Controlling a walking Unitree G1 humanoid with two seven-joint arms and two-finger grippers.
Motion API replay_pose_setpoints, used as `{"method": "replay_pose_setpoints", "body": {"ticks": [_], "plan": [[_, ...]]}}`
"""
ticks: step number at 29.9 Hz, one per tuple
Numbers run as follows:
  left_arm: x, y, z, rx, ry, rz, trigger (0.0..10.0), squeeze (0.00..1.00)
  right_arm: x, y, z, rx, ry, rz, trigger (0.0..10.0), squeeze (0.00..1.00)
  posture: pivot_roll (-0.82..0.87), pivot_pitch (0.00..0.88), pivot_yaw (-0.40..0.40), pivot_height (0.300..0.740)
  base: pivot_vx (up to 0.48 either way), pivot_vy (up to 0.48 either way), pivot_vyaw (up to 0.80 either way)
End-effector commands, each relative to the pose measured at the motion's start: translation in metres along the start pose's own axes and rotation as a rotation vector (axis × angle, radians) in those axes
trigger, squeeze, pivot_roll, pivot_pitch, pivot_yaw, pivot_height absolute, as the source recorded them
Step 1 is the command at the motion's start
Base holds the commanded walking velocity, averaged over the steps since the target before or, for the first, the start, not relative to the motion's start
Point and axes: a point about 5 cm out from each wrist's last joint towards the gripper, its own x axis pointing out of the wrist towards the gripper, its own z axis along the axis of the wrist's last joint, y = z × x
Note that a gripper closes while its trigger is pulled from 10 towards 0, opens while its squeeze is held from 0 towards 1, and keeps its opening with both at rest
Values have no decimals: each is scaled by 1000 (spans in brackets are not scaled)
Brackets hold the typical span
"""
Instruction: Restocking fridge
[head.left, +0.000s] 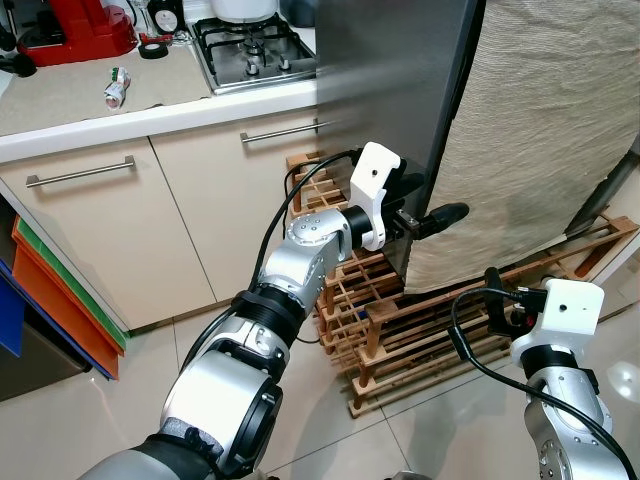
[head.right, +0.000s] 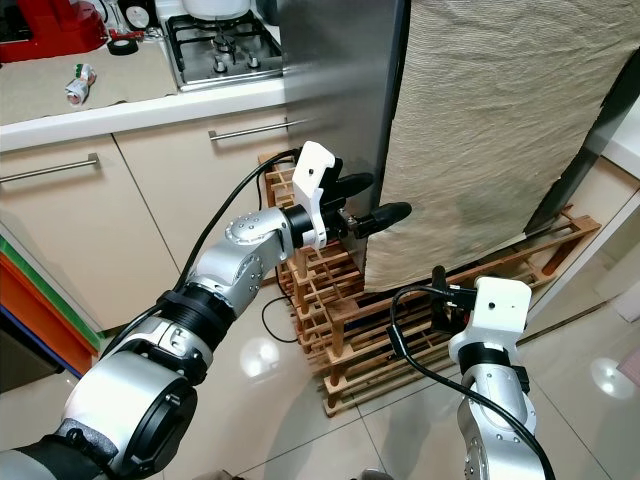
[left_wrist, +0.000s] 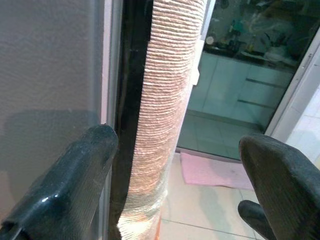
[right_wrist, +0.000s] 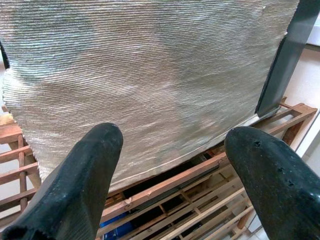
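**Left gripper reaching the fridge's edge**

Head views: the left gripper (head.left: 425, 205) is reaching out, fingers spread, at the grey fridge (head.left: 390, 80) edge beside the hanging beige cloth (head.left: 540, 120). A wooden rack (head.left: 420, 320) is standing on the floor below. The right gripper (head.right: 440, 290) is hovering low, near the rack.

Left wrist view: the parted fingers (left_wrist: 70, 180) are straddling the cloth's edge (left_wrist: 160, 115).

Right wrist view: the right gripper's fingers (right_wrist: 82, 182) are gaping wide, holding nothing, facing the cloth (right_wrist: 150, 75).
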Motion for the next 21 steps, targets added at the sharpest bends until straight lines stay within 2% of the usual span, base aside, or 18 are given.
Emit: {"method": "replay_pose_setpoints", "body": {"ticks": [1,11,16,21], "plan": [[29,-31,13,-5,-45,-111,10000,0,-3,1,3,4,-4,-5,10000,0,-229,0,59,732,0,0,0],[42,-49,13,-13,-42,-162,10000,0,-3,3,3,5,-1,1,10000,0,-229,0,64,732,0,0,0],[48,-55,11,-15,-35,-158,10000,0,-3,4,4,3,-1,4,10000,0,-231,0,64,732,0,0,0],[54,-58,10,-20,-38,-108,10000,0,-4,4,3,1,3,12,10000,0,-234,0,64,732,0,0,0]]}}
